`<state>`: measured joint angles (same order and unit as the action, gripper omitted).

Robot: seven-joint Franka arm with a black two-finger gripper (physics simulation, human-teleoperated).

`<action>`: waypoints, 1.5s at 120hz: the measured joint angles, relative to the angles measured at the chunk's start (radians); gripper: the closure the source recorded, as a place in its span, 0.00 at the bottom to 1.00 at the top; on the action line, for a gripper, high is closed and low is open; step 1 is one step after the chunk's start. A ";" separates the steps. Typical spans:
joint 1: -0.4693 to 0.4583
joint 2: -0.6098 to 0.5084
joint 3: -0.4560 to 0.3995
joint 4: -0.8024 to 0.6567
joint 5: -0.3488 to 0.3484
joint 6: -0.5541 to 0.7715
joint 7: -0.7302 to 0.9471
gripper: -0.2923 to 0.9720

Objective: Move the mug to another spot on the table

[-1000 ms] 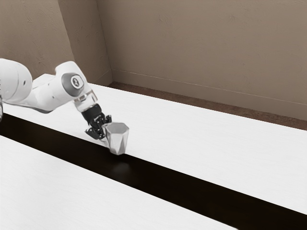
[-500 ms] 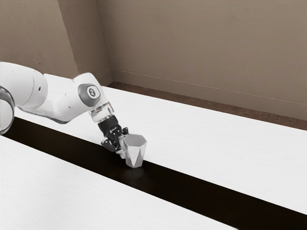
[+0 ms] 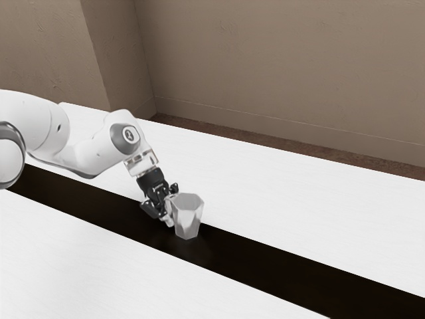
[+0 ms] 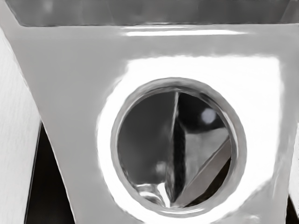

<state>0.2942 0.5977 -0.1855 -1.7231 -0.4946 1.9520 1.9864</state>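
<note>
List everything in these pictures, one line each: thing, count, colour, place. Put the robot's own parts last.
mug: one, grey with faceted sides, standing on the dark band toward the exterior view's left; its handle, with a round hole, faces the hand in the wrist view.
table: one, white, running across the exterior view.
dark band: one, black, running across the table from the exterior view's left to its lower right.
wall: beige, behind the table.
floor: brown strip between the table's far edge and the wall.
arm: one, white, reaching in from the exterior view's left.
gripper: one, black, at the mug's handle side, closed on it.
</note>
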 joint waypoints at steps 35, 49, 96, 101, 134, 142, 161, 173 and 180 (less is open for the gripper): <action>0.001 0.009 0.000 0.000 0.003 -0.008 0.000 0.38; 0.002 0.007 0.000 0.000 0.003 -0.009 0.000 0.32; 0.044 -0.142 0.000 -0.027 0.010 -0.015 0.000 0.24; 0.051 -0.178 0.000 -0.047 0.011 -0.017 0.000 0.24; -0.055 -0.377 -0.009 -0.049 0.238 -0.050 -0.120 0.23; -0.101 -0.397 0.001 0.002 0.337 -0.085 -0.194 0.23; -0.120 -0.461 0.023 0.046 0.440 -0.148 -0.372 0.23; -0.126 -0.478 0.014 0.062 0.463 -0.173 -0.464 0.23; -0.128 -0.480 0.014 0.069 0.469 -0.184 -0.511 0.23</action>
<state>0.1661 0.1181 -0.1713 -1.6544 -0.0252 1.7684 1.4752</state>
